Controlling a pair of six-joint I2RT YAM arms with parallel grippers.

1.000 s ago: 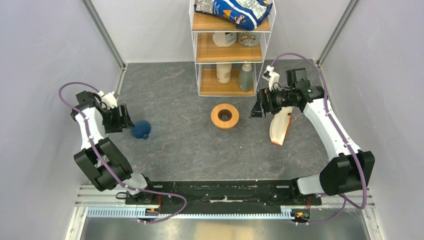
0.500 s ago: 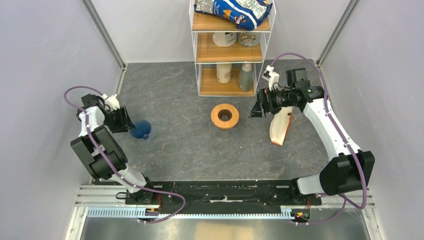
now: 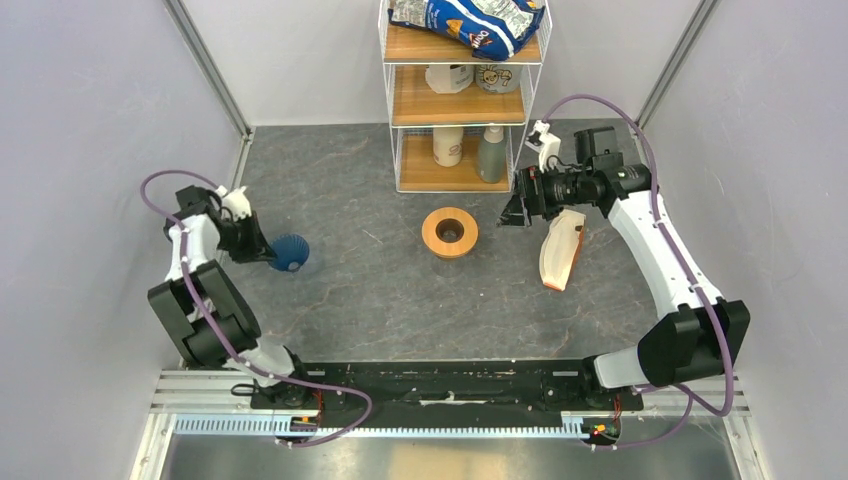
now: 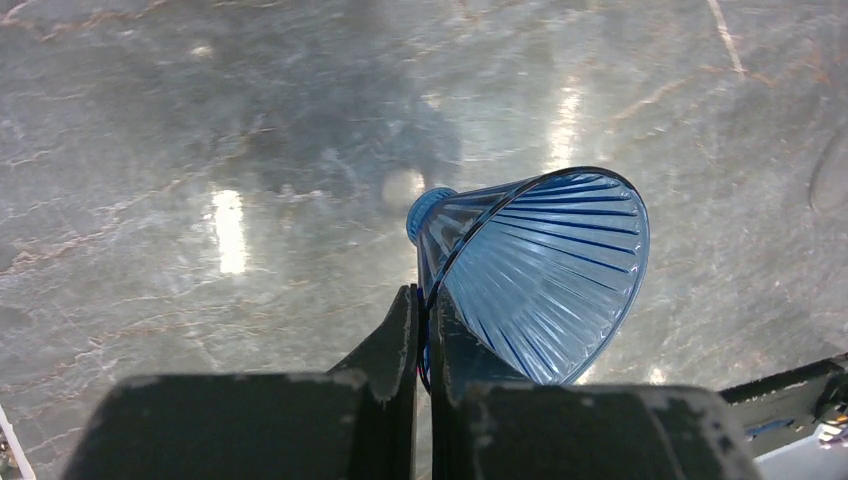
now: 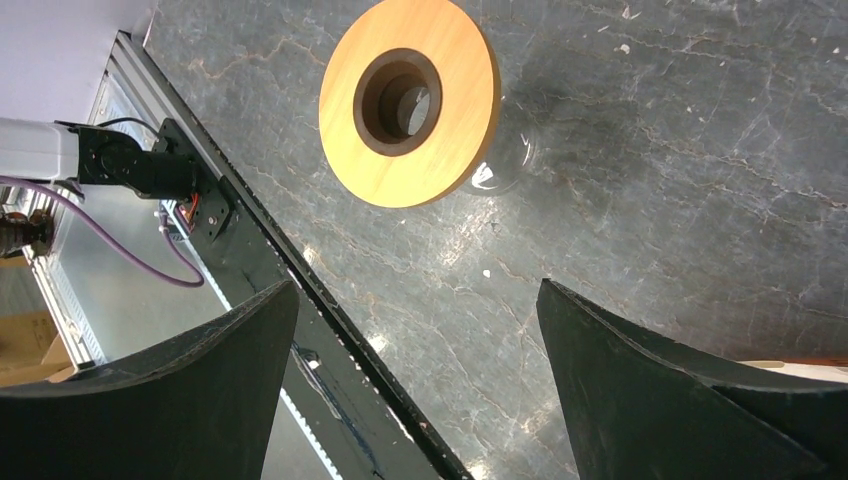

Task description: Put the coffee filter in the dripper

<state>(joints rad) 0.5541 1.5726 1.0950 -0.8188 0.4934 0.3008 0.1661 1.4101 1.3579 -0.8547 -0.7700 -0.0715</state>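
Fingers of L gripper clamp dripper rim, cone tipped sideways

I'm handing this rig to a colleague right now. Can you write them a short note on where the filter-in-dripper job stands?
The left hand is shut on the dripper, pinching its wall at the rim. The dripper is tipped with its mouth sideways, at the left of the table.
The right hand is open and empty, above the table near the orange ring.
Filters: only the white-and-tan bundle shows, beside the right hand. No single filter is out.
Done: dripper grasped.
Left: probably set the dripper upright, take one filter and seat it in the dripper.
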